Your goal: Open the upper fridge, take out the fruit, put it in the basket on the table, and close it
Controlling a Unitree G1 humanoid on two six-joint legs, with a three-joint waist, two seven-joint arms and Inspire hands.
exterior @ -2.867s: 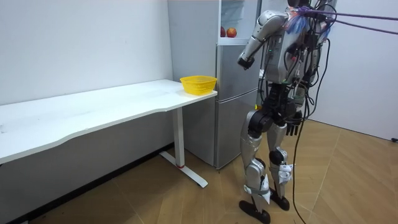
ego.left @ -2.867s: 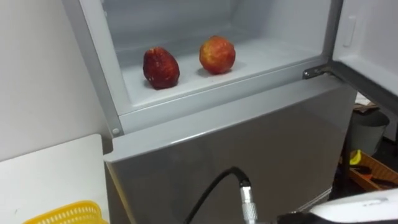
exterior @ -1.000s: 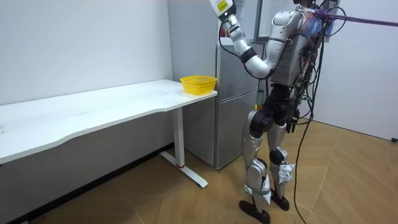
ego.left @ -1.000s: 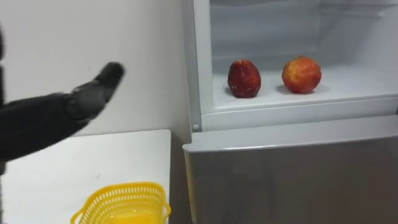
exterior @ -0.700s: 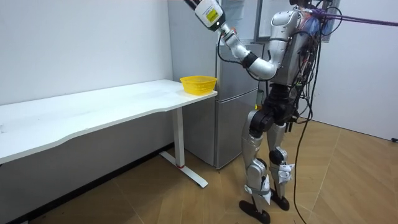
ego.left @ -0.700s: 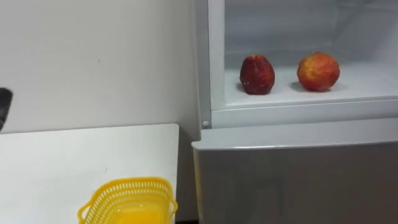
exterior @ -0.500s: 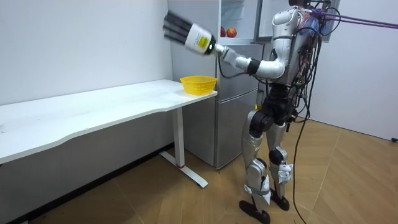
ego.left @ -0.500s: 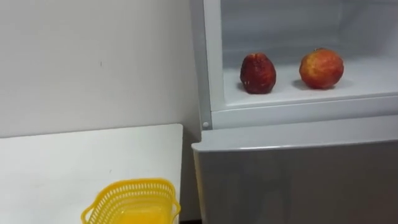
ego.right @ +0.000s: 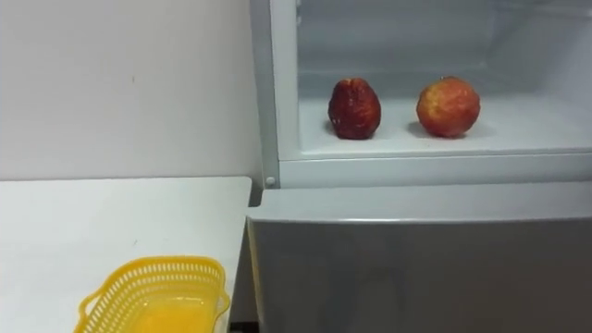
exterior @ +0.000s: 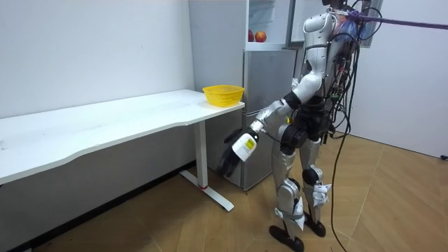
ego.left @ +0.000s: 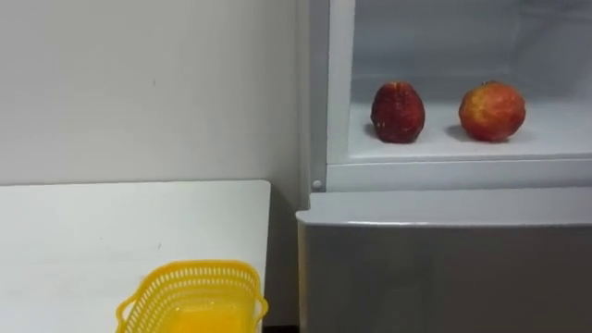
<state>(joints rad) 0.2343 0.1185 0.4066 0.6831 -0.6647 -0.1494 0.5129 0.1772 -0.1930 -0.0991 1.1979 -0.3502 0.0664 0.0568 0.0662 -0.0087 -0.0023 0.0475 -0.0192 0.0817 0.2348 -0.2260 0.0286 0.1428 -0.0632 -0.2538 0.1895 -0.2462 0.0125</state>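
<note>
**Both apples are on the shelf, so the job has hardly begun**

The robot's left hand hangs low, down by its knee, in front of the bottom part of the fridge. It looks dark and smeared in the room view, so I cannot tell if it is spread apart or closed up. I can see nothing in it. It is well below the top part of the fridge and far from the fruit.

The robot stands right in front of the fridge. The top part is open. On the white shelf inside sit two apples, side by side but not touching. The dark red apple is on the left, near the edge of the opening. The lighter apple is on its right.

Beside the fridge is a white table. A yellow basket sits on the table's corner, near the fridge. It looks empty.

So I think the open fridge is the only part done. What is left is to lift a hand up to the shelf, take hold of an apple and bring it out. The basket is probably where it should go.
</note>
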